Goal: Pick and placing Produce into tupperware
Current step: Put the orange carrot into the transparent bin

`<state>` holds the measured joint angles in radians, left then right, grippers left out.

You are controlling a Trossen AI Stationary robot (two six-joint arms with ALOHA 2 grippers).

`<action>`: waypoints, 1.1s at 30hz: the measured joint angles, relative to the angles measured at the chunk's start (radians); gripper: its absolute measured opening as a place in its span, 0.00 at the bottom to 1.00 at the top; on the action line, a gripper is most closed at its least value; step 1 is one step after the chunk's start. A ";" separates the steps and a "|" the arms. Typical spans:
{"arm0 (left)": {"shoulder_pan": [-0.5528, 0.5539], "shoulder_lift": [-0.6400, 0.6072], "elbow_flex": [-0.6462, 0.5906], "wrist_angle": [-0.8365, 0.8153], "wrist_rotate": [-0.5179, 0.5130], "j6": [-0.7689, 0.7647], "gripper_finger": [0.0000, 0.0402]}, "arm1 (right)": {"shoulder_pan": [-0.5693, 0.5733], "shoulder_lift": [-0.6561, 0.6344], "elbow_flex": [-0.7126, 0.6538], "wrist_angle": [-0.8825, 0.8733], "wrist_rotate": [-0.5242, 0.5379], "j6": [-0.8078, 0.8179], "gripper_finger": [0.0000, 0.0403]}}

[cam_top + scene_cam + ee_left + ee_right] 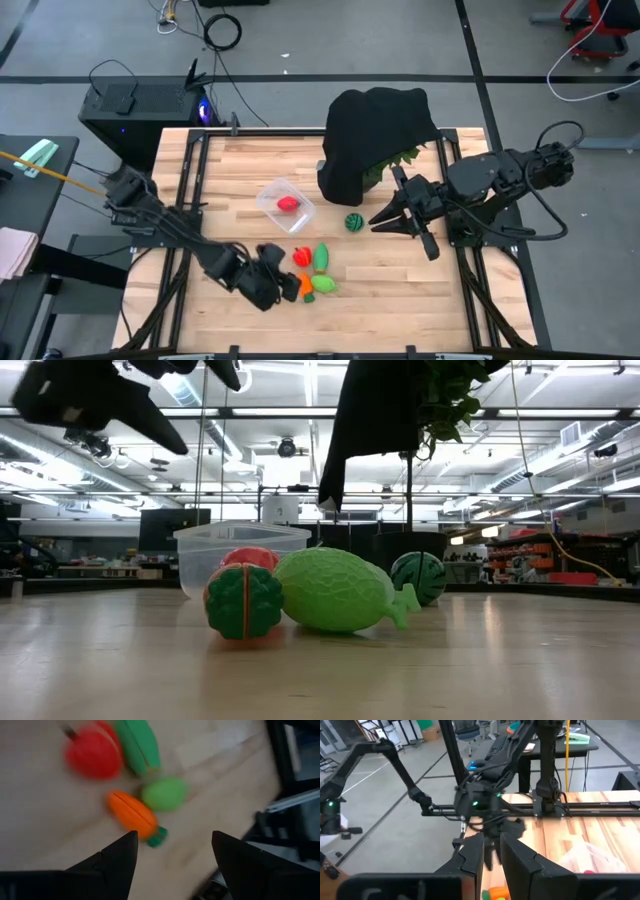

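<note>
Left gripper (285, 287) over the loose produce near the front edge — right gripper (382, 220) waiting high above the table.

The left gripper's fingers (117, 857) stand spread with nothing between them, just above the orange toy (131, 814), which lies on the wooden tabletop (400, 290) close to its front edge with a round light green toy (164, 794), a long light green toy (137, 745) and a red toy (94, 754) beside it. The clear tupperware (285, 204) sits near the tabletop's middle with one red toy (288, 204) inside. The dark-green striped ball (354, 222) lies far below the right gripper, whose fingers are nearly together and empty — slightly right of the tabletop's middle, below the black cloth (375, 135).
</note>
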<state>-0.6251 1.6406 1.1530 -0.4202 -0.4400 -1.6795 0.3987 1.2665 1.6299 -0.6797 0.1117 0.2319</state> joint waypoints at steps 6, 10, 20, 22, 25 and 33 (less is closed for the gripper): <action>-0.032 0.088 0.000 0.136 -0.007 -0.137 0.63 | 0.003 -0.021 0.000 -0.067 -0.018 -0.036 0.18; -0.042 0.127 0.034 0.113 -0.042 -0.247 0.61 | 0.003 -0.045 0.000 -0.142 -0.064 -0.048 0.18; 0.023 0.217 0.425 -0.310 -0.050 -0.212 0.54 | 0.067 -0.120 0.000 -0.283 -0.121 -0.052 0.18; 0.037 0.256 0.529 -0.436 -0.026 -0.207 0.52 | 0.091 -0.135 0.000 -0.292 -0.120 -0.051 0.18; 0.058 0.324 0.646 -0.602 0.072 -0.228 0.49 | 0.119 -0.154 0.000 -0.304 -0.107 -0.050 0.18; 0.096 0.425 0.693 -0.597 0.184 -0.234 0.47 | 0.143 -0.173 0.000 -0.324 -0.090 -0.051 0.18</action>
<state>-0.5287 2.0657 1.8458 -1.0169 -0.2562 -1.9132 0.5419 1.0936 1.6299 -1.0035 0.0214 0.1806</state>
